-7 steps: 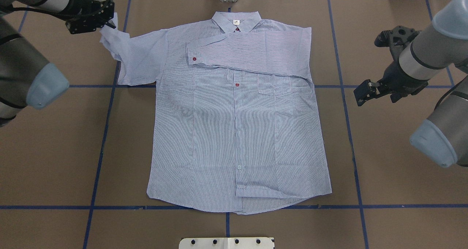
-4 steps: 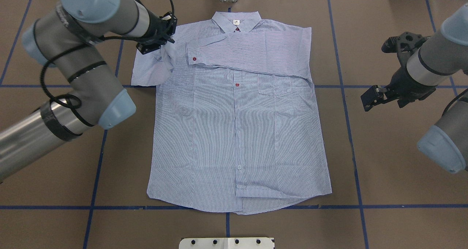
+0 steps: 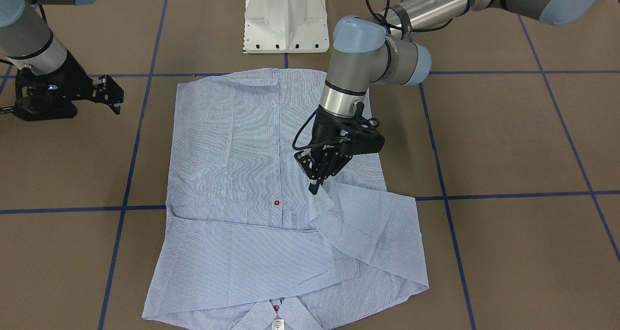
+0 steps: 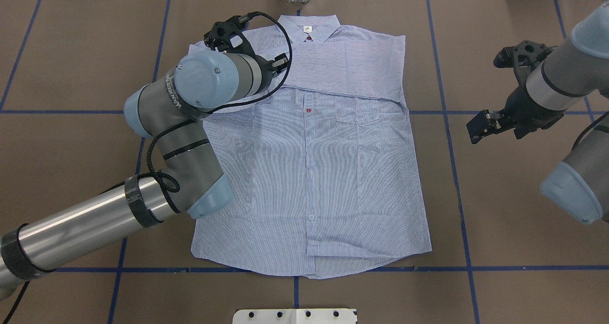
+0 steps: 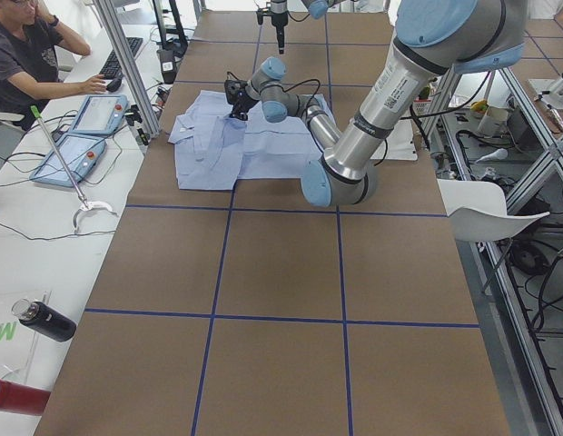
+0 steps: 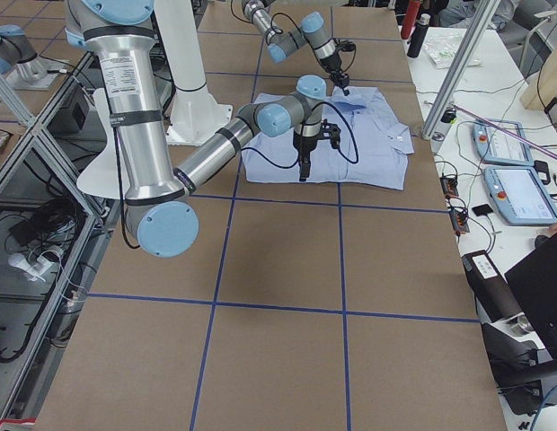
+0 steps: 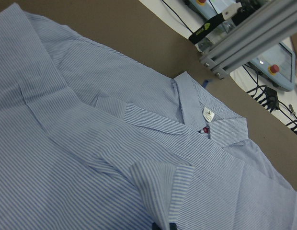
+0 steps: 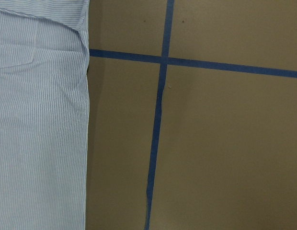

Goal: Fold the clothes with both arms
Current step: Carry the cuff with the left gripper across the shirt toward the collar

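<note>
Stripes front and centre: the light blue-and-white finely striped long-sleeved button-up shirt (image 4: 314, 171) lies buttons-up, spread flat on the brown tabletop (image 4: 523, 219), which is gridded with dark blue tape lines (image 4: 447, 124). Its collar (image 4: 307, 26) points away from the robot's white pedestal base (image 3: 286, 24). One sleeve (image 4: 342, 67) lies folded flat across the chest, just under the collar. Now the silver-grey left arm (image 4: 190, 91) reaches in over the shirt, and its black left end effector (image 3: 316, 187) is pinched tight on the cuff (image 7: 163, 191) of the other sleeve. It holds that cuff above the chest, just beside the button line and near a small red button (image 3: 276, 203). From there the sleeve runs back to the shoulder in a slanting band. Over on the other side, the right arm (image 4: 556, 76) keeps off the cloth. Its right end effector (image 3: 112, 97) hangs over bare tabletop beside the shirt's side edge, fingers apart, gripping nothing
</note>
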Robot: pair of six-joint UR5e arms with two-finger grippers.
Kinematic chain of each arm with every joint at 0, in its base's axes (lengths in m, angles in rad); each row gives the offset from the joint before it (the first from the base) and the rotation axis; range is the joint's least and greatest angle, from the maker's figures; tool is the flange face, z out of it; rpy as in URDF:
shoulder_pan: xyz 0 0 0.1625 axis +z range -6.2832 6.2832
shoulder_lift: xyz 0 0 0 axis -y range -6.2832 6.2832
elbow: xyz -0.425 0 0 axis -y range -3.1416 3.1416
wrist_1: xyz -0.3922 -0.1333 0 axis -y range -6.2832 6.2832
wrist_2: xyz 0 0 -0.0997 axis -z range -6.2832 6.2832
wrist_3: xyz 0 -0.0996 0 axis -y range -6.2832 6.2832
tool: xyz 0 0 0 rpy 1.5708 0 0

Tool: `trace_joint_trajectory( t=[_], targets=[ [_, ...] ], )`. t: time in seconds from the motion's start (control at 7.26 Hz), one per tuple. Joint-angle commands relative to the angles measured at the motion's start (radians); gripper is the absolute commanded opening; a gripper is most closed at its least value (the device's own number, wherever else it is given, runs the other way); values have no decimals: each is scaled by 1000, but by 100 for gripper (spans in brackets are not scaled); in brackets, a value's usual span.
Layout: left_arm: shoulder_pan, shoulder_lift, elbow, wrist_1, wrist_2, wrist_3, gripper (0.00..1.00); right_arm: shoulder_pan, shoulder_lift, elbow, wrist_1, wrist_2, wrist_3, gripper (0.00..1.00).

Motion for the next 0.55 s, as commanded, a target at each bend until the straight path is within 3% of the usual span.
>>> trace_joint_trajectory(
  t=[0.0,0.28,0.41],
  targets=[
    [51,-81,100,-64,142,175,0,0,4,-2,1,1,0,100],
    [69,-173,263,-142,183,171,0,0,5,-5,1,1,0,100],
    [69,-178,268,-146,184,170,0,0,4,-7,1,1,0,100]
  ],
)
